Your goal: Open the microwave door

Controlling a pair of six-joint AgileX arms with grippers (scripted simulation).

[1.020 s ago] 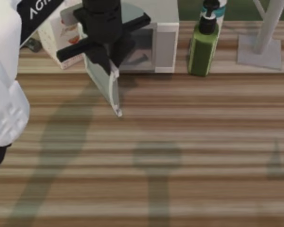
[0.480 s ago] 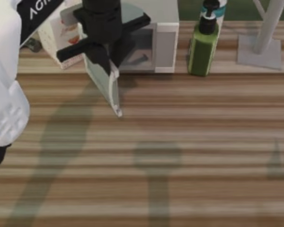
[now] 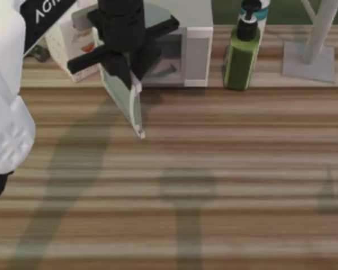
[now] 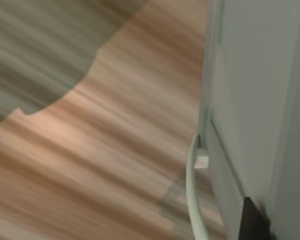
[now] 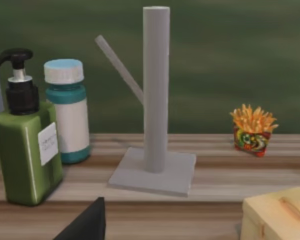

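Observation:
The microwave [image 3: 197, 50] stands at the table's back edge, left of centre, with its dark cavity showing. The microwave door [image 3: 121, 95] is swung out toward the table's front, and its white handle [image 3: 139, 112] runs down the free edge. My left gripper [image 3: 130, 76] sits at the top of that handle and looks shut on it. The left wrist view has the door panel [image 4: 255, 100], the curved handle [image 4: 192, 200] and one dark fingertip [image 4: 252, 222] against the panel. My right arm is outside the top view. Its wrist view shows only one dark finger [image 5: 87, 225].
A green pump bottle [image 3: 240, 56] stands right of the microwave, with a teal-and-white bottle [image 5: 67, 110] behind it. Farther right is a grey post on a square base [image 3: 310, 56]. A white carton [image 3: 67, 39] sits left of the microwave. A fries toy [image 5: 252, 130] and a pale wooden box [image 5: 280, 215] lie farther right.

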